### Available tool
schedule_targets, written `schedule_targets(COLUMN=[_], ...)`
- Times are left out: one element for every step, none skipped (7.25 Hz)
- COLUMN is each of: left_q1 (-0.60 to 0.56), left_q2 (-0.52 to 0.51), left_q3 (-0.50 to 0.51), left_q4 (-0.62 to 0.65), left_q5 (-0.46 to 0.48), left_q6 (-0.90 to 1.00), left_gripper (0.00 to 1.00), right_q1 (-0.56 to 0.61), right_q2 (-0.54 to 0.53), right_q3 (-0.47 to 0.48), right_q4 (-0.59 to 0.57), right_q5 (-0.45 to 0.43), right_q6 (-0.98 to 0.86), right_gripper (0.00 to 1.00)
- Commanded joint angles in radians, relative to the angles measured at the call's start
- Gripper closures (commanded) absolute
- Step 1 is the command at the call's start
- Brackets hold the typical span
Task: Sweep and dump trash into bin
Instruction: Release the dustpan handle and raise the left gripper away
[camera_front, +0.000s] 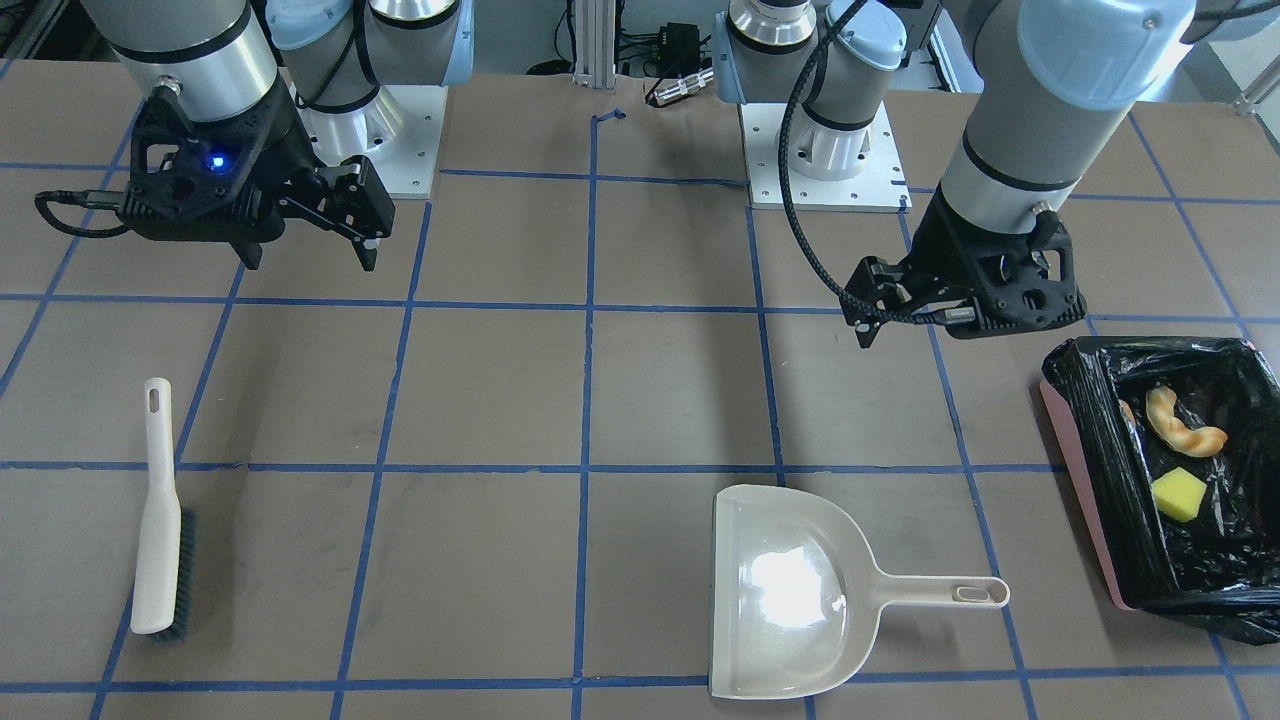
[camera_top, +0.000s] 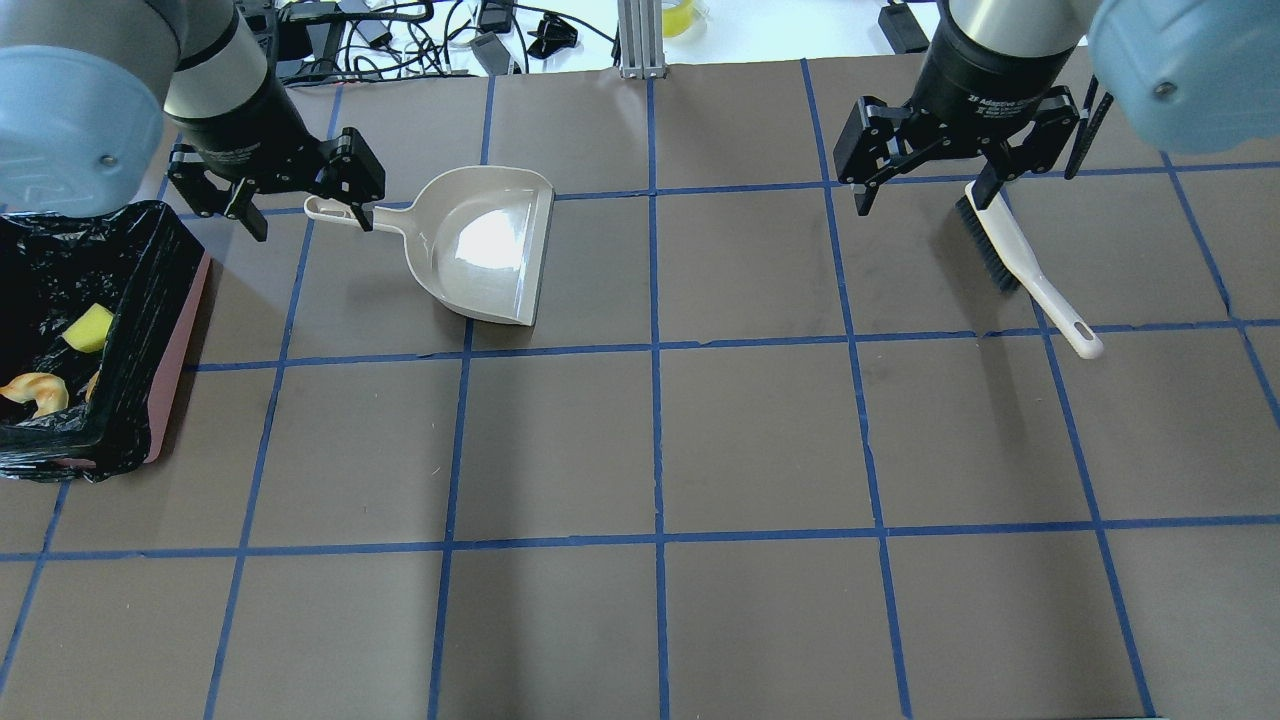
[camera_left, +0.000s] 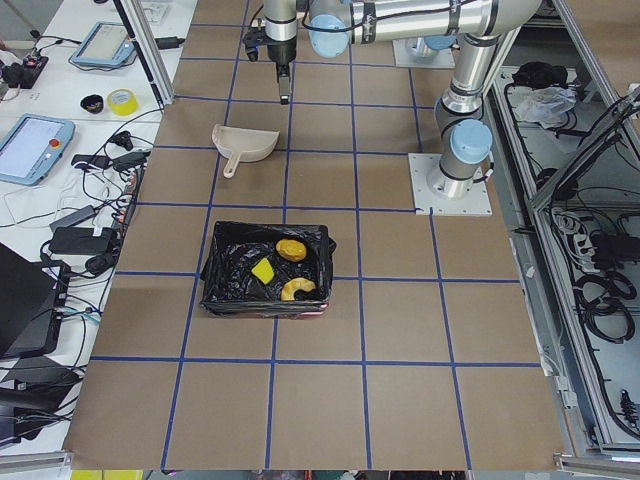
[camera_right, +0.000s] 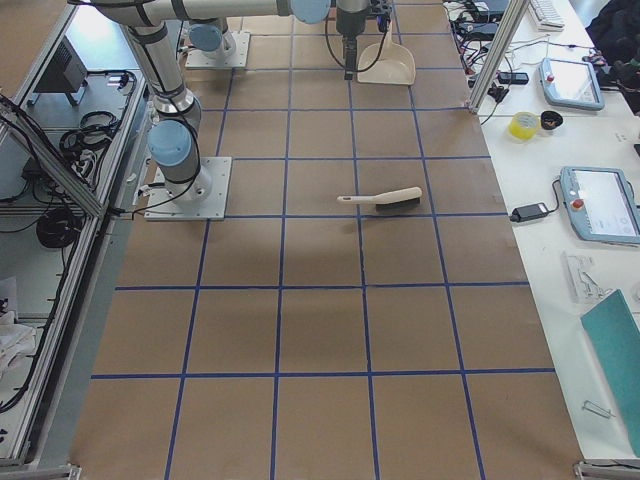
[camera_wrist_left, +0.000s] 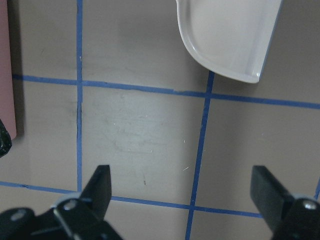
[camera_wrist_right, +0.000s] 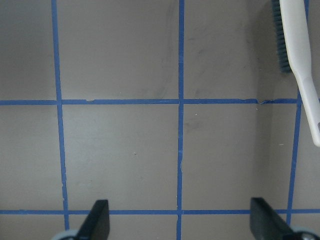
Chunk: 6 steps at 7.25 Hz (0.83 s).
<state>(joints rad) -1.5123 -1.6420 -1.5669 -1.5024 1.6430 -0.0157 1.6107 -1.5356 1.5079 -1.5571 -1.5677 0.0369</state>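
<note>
The pink bin (camera_front: 1088, 485) with its black bag stands at the table's left end (camera_top: 178, 335). In it lie the curved peel (camera_front: 1185, 428), the yellow sponge (camera_front: 1180, 495) and, in the exterior left view, the golden-brown lump (camera_left: 291, 249). The beige dustpan (camera_top: 480, 245) lies empty on the table. The brush (camera_top: 1010, 250) lies flat on the right side. My left gripper (camera_top: 310, 215) is open and empty, raised over bare table on my side of the dustpan. My right gripper (camera_top: 925, 195) is open and empty, raised over bare table, nearer the brush's handle end.
Blue tape lines grid the brown table. The arm bases (camera_front: 825, 150) stand at the robot's edge. Cables and boxes (camera_top: 480, 30) lie beyond the far edge. The left wrist view shows the dustpan's corner (camera_wrist_left: 230, 35) and the bin's pink edge (camera_wrist_left: 7, 75).
</note>
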Motion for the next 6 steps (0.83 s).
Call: schedule_targets(left_q1=[0.020,0.015,0.024,0.021,0.021,0.026], left_q2=[0.051,0.057,0.059,0.057,0.051,0.053], left_q3=[0.010,0.011,0.005,-0.001,-0.002,-0.008], left_q4=[-0.085,-0.084,-0.084,-0.079,-0.075,-0.070], left_q5=[-0.009,-0.061,-0.078,-0.081,-0.086,-0.101], left_q6=[0.066,0.066,0.068,0.068,0.066,0.072], left_gripper=[0.00,0.00,0.00,0.00,0.00,0.00], right_q1=[0.000,0.000,0.000,0.000,0.000,0.000], right_q2=[0.000,0.000,0.000,0.000,0.000,0.000], right_q3=[0.000,0.000,0.002,0.000,0.000,0.002], right_q4=[0.000,0.000,-0.001,-0.001,-0.001,-0.001], right_q5=[0.000,0.000,0.002,0.002,0.002,0.002], right_q6=[0.000,0.001,0.001,0.000,0.000,0.000], right_gripper=[0.00,0.00,0.00,0.00,0.00,0.00])
